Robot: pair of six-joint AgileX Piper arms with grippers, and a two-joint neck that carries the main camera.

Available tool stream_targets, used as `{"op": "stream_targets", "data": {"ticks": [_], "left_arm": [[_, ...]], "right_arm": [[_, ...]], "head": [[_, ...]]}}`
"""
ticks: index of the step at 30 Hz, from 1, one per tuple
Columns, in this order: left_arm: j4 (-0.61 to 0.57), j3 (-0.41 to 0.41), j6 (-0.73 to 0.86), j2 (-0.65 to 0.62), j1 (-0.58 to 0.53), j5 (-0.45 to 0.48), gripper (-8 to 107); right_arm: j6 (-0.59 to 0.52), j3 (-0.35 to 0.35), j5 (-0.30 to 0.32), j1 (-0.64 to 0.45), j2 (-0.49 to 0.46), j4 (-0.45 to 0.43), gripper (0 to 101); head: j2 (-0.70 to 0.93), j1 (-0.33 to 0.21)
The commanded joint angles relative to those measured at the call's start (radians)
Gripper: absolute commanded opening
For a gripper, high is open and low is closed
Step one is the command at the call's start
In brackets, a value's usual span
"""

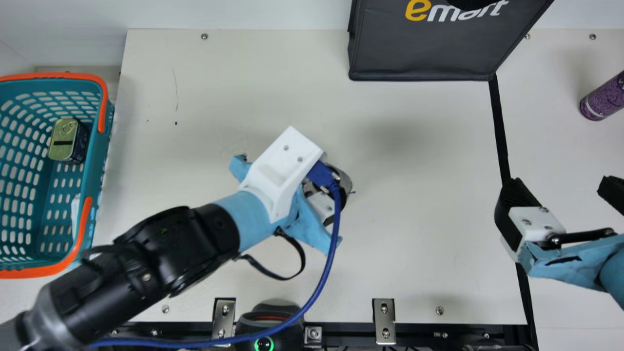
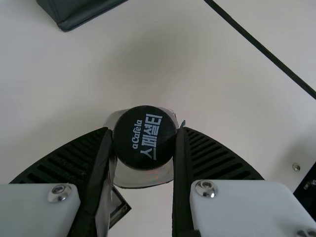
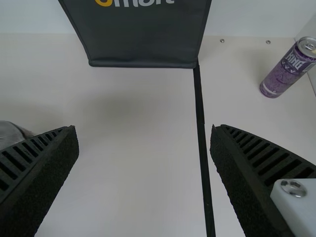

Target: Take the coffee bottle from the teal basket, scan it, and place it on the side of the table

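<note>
Coffee bottle [image 2: 144, 138], one. Teal basket [image 1: 97, 170], one. Flat tin [image 1: 63, 139] in the basket, one. Pale item [image 1: 75, 210] in the basket, kind unclear, one. Purple can [image 1: 603, 98], one. Dark bag [image 1: 419, 53], one. Blue cable [image 1: 321, 282], one. Grippers, two: left gripper [image 1: 321, 207], one; right gripper [image 1: 558, 187], one.

Between the black ribbed fingers of the left gripper [image 1: 321, 205], the bottle [image 2: 143, 177] is silvery grey, its cap [image 2: 143, 160] black with pale lettering. Light blue wraps both grippers' wrists; a cable [image 1: 325, 273] beside the left one is deep blue. Out to its left, the basket [image 1: 100, 163] is teal, slotted, with orange handles [image 1: 63, 265]. Beyond the right gripper [image 1: 560, 186], black-fingered and white-plated, the can [image 1: 603, 100] is mottled purple with a pale band.
</note>
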Motion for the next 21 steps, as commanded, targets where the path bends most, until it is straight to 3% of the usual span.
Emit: {"op": "stream_targets", "data": {"ticks": [1,6,21], "left_arm": [[0.004,-0.011,-0.008,0.032,-0.001,-0.015,-8],[0.016,-0.038,-0.031,0.087,-0.002,-0.041,-8],[0.037,-0.079,-0.093,0.165,-0.003,-0.063,42]], "right_arm": [[0.0,0.0,0.0,0.0,0.0,0.0,95],[0.0,0.0,0.0,0.0,0.0,0.0,95],[0.0,0.0,0.0,0.0,0.0,0.0,95]], "head": [[0.002,-0.029],[0.002,-0.029],[0.002,-0.029]]}}
